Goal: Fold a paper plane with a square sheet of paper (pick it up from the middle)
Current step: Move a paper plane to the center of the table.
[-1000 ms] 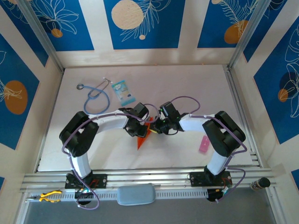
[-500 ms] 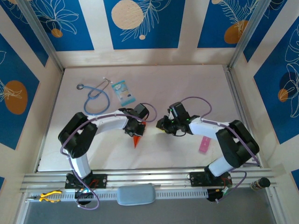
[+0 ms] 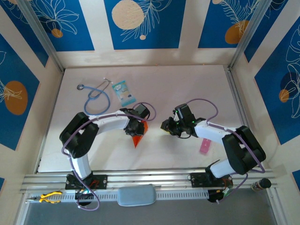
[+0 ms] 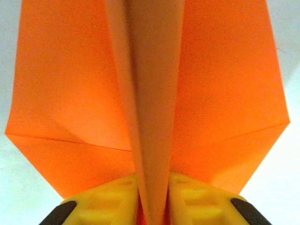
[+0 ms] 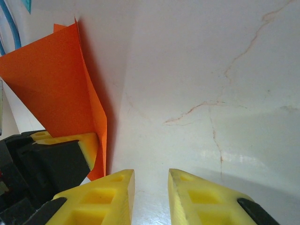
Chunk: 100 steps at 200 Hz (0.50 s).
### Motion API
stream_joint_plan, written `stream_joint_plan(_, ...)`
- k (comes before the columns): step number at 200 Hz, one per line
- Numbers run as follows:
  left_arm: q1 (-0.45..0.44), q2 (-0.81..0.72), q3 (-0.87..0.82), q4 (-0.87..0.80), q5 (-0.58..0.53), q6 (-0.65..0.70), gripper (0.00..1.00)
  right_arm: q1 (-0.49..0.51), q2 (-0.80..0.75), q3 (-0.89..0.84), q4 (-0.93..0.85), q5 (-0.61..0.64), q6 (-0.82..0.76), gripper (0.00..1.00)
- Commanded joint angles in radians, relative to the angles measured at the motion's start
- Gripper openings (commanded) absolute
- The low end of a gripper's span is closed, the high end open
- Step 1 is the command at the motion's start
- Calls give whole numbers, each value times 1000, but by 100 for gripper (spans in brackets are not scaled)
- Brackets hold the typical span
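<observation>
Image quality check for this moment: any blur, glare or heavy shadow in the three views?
Left wrist: the paper plane sits so close that its centre fold is soft, while the outer edges are crisper. Right wrist: mostly sharp, with a faint glare patch on the table and a shadow beside the plane. Top view: evenly lit and sharp, only mild shadows.

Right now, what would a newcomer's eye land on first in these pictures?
The bright orange paper plane, pinched along its centre fold by the left gripper near the middle of the table, tip toward the near edge. Next, the right gripper beside it, jaws apart and empty over the white surface. The blue stethoscope lies at the far left.
</observation>
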Motion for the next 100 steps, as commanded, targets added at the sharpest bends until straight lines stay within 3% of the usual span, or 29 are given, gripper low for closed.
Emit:
stream_joint_plan(1,-5,46,6,-13,-9,-27,23,-4,-19,-11,-14,-23,-15,25)
stream_joint_plan(100,-4,114,10,18,21,-92,37,-13,-48,-31,-13,-26,-17,26)
